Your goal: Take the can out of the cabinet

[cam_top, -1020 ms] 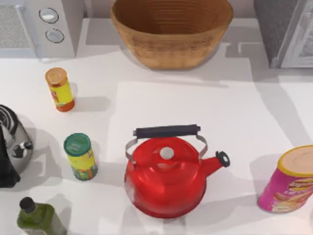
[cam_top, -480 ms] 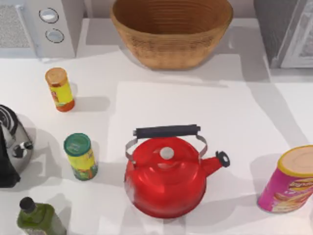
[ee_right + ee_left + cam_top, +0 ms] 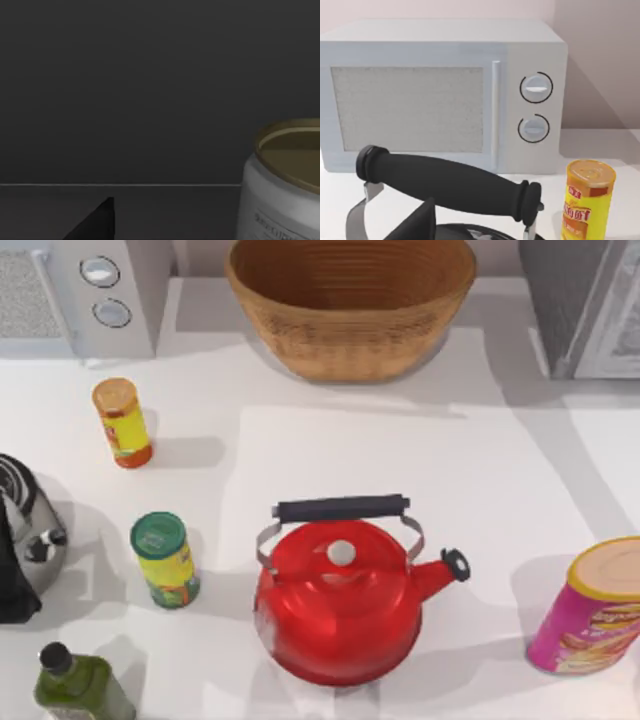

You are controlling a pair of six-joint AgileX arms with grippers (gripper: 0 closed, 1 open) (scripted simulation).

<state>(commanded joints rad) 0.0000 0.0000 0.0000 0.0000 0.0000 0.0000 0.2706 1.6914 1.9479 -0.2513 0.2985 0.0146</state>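
The can (image 3: 282, 185), a small whitish cylinder with a dull yellow-olive top, stands upright on the floor of a dark enclosed space in the right wrist view. A black part of my right gripper (image 3: 97, 222) shows low in that view, apart from the can and to one side of it. The cabinet (image 3: 560, 300), grey-sided with a white framed door panel, stands at the table's far right corner in the top view. A black part of my left gripper (image 3: 417, 225) hangs over a black kettle handle (image 3: 450, 182) and faces the white appliance (image 3: 445, 95).
A red kettle (image 3: 340, 605) sits at the table's middle front and a wicker basket (image 3: 350, 305) at the back. A pink tube (image 3: 590, 610) stands front right. At the left are a green-lidded jar (image 3: 165, 560), an orange-lidded jar (image 3: 122, 422), a green bottle (image 3: 75, 685) and a dark kettle (image 3: 25, 535).
The shadow on the table in front of the cabinet has shifted a little. Nothing standing on the table has moved.
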